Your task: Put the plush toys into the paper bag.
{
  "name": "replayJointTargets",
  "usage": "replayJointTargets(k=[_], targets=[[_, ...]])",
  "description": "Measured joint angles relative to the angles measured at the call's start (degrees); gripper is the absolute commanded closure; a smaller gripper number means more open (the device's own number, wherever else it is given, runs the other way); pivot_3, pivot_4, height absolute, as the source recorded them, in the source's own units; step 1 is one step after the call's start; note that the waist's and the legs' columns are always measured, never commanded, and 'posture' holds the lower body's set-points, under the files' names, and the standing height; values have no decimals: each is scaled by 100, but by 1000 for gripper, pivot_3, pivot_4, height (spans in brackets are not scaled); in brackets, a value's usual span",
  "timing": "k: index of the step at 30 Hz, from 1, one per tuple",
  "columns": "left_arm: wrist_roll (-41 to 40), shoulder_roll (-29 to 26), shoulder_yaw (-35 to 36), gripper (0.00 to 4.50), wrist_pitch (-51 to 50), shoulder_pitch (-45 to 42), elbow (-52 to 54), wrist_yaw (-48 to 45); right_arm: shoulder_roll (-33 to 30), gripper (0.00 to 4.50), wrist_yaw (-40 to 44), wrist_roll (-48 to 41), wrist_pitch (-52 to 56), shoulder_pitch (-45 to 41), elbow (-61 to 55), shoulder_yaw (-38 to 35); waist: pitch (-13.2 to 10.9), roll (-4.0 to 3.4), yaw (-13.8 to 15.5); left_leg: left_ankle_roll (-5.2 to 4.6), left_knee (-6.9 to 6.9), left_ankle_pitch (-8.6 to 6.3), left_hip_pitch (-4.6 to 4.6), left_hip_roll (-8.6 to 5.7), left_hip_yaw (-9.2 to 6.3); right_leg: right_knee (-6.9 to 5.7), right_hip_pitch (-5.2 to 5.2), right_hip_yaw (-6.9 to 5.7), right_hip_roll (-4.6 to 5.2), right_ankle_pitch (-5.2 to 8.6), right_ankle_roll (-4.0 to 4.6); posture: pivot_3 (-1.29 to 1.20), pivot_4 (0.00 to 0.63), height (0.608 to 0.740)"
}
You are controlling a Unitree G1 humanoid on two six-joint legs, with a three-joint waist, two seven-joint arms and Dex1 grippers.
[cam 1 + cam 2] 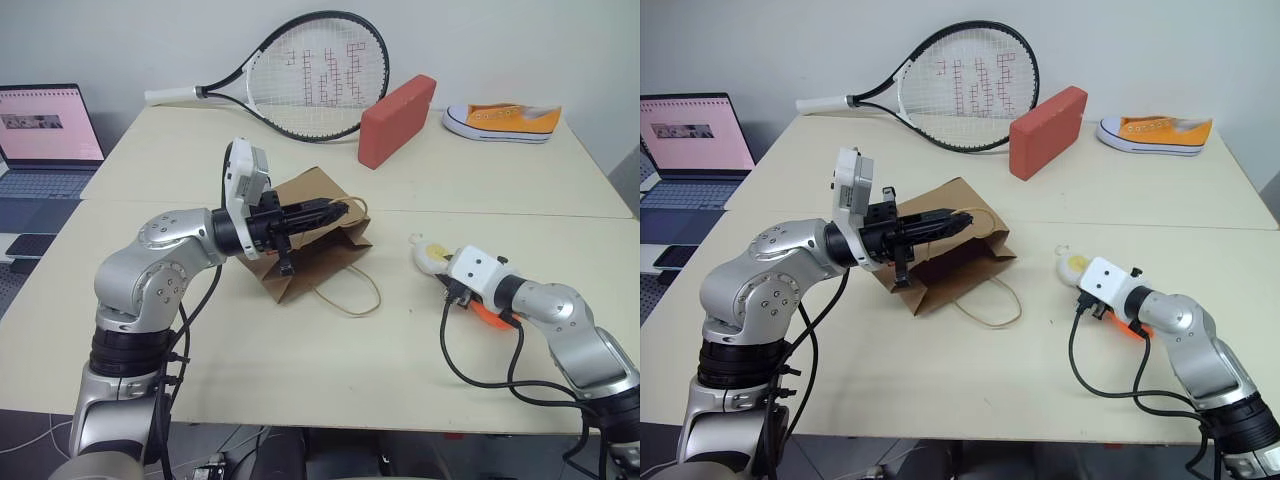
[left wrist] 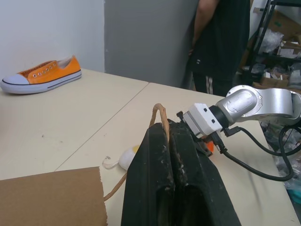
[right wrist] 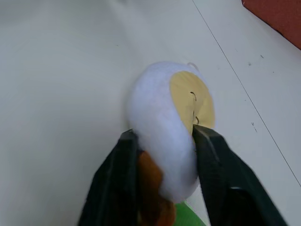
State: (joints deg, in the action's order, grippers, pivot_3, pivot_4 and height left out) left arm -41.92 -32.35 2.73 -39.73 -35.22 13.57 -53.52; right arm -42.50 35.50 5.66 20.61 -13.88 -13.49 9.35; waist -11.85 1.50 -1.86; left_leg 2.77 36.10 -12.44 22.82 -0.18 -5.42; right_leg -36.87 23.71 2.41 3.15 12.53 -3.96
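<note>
The brown paper bag [image 1: 322, 262] lies on the table with its mouth toward the right side. My left gripper [image 1: 340, 210] is shut on one of its twisted handles [image 2: 160, 113], holding that edge up. The white plush toy [image 3: 160, 113] with a yellow centre rests on the table to the right of the bag. My right gripper [image 3: 164, 134] is closing on it, one finger on each side. The orange carrot plush [image 1: 488, 315] lies just in front and to the right of the white one, under my right wrist, mostly hidden.
A tennis racket [image 1: 310, 75], a red block [image 1: 398, 120] and an orange-yellow sneaker [image 1: 503, 120] sit along the table's far side. A laptop [image 1: 45, 135] stands beyond the left edge. A person [image 2: 221, 42] stands past the table's right end.
</note>
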Motion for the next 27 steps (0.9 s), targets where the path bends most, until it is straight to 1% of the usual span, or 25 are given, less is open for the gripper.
replayJointTargets(k=[1, 2, 6, 9, 13, 15, 19, 21, 27], targets=[[0, 0, 0, 4500, -1, 0, 0, 9, 15, 4312, -1, 4, -11, -2, 5, 0, 0, 0, 0, 0, 0, 0, 0, 0, 0, 0, 0, 0, 0, 0, 0, 0, 150, 740], [0, 0, 0, 4500, -2, 0, 0, 13, 24, 4475, -2, 5, -20, -4, 9, -5, 0, 0, 1, 0, 1, 0, 0, 0, 0, 0, -1, 0, 0, 0, 0, 0, 150, 740], [-1, 0, 0, 4500, -4, -15, -1, 13, 40, 4475, 24, -24, -22, -5, 4, -64, 0, 0, 1, 0, 1, 0, 0, 0, 0, 0, -1, 0, 0, 0, 0, 0, 150, 740], [-2, 3, 0, 4500, -4, -76, -30, 15, 48, 4475, 204, -276, 158, -9, -189, -233, 0, 0, 1, 0, 1, 0, 0, 0, -1, 0, -1, 0, 0, 0, 0, 0, 150, 740], [-46, 7, 0, 4500, -8, -128, -77, 14, 44, 4475, 768, -1200, 1066, -86, -1158, -471, 0, 0, -2, 0, 0, 0, 0, 1, -4, -2, -1, -2, -1, 0, 0, 0, 150, 740], [-81, 6, 1, 4500, -9, -144, -78, 11, 85, 4475, 901, -1594, 1510, -173, -1555, -479, 0, 0, 2, 0, 1, 0, -1, 1, -6, -1, -3, -3, -1, 0, 0, 0, 150, 740], [-101, 19, 0, 4500, -38, -159, -87, 12, 774, 4475, 674, -2201, 2460, -505, -1841, -466, 0, 0, -2, 0, 3, 0, -3, 1, -6, -3, -5, -3, -1, -1, -1, 0, 150, 740], [-137, 29, -2, 4500, -106, -175, -84, 11, 1056, 4475, 476, -2280, 2738, -706, -1838, -338, 0, 0, 1, 0, 3, 0, -4, 0, -6, -4, -5, -3, 0, -1, -1, 0, 150, 740], [-284, 51, -2, 4500, -219, -259, -63, 12, 1922, 4475, -98, -2259, 2967, -1123, -1311, 65, 0, 0, -1, 0, 0, 0, -1, 0, -7, -3, -1, -5, -1, -1, 0, 0, 150, 740]])
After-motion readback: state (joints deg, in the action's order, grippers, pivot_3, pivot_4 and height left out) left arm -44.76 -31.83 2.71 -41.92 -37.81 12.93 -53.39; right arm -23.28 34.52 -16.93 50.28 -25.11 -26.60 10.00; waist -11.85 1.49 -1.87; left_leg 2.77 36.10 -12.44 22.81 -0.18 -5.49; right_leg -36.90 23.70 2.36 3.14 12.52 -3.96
